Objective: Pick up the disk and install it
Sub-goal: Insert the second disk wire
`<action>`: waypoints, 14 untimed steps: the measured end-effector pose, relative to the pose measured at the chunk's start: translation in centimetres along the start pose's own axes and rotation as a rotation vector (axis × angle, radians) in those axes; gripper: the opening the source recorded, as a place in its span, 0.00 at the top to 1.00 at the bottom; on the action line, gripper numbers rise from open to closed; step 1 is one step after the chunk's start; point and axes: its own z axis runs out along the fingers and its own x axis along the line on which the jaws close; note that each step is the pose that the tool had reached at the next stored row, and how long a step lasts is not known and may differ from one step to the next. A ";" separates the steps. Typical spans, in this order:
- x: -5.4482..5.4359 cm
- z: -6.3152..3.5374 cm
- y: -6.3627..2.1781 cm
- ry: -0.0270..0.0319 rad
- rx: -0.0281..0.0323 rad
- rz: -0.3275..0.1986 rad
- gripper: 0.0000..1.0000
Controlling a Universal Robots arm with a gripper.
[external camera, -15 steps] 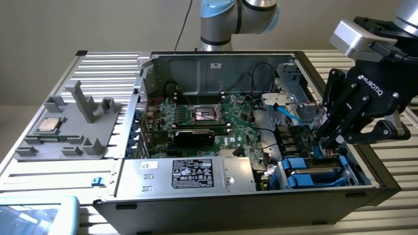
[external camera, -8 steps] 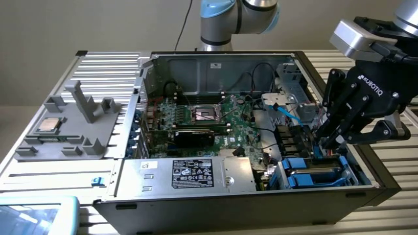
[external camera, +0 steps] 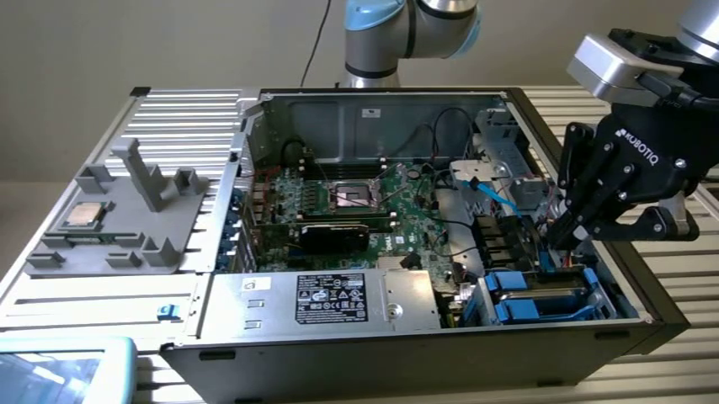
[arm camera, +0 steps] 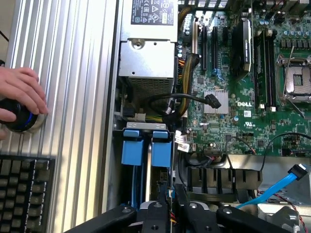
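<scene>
Gripper down in the drive bay corner of the open computer case (external camera: 393,353).

We see the gripper (external camera: 558,244) reaching into the bay beside the blue carrier rails (arm camera: 146,148); the disk (arm camera: 141,187) seems to sit edge-on between them, though we can't be sure. Its jaws look drawn nearly together, pinching at something thin we can't identify. We judge the disk rigid, dense, shock-sensitive, best held by its rails. Room is tight: case wall, blue cable (arm camera: 274,187), a hand (arm camera: 19,94) beyond the case.
</scene>
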 end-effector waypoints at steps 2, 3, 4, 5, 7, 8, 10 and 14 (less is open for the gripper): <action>0.0 0.00 0.00 0.0000 0.0000 0.000 0.89; 0.0 0.00 0.01 0.0001 0.0000 0.000 0.89; 0.0 0.01 0.03 0.0005 0.0031 -0.004 0.89; 0.0 0.02 0.02 0.0030 0.0043 -0.019 0.89; 0.0 0.03 0.03 0.0090 0.0059 -0.056 0.89; 0.0 0.05 0.03 0.0115 0.0069 -0.074 0.89; 0.0 0.07 0.02 0.0170 0.0086 -0.109 0.89; 0.0 0.13 0.02 0.0241 0.0134 -0.181 0.89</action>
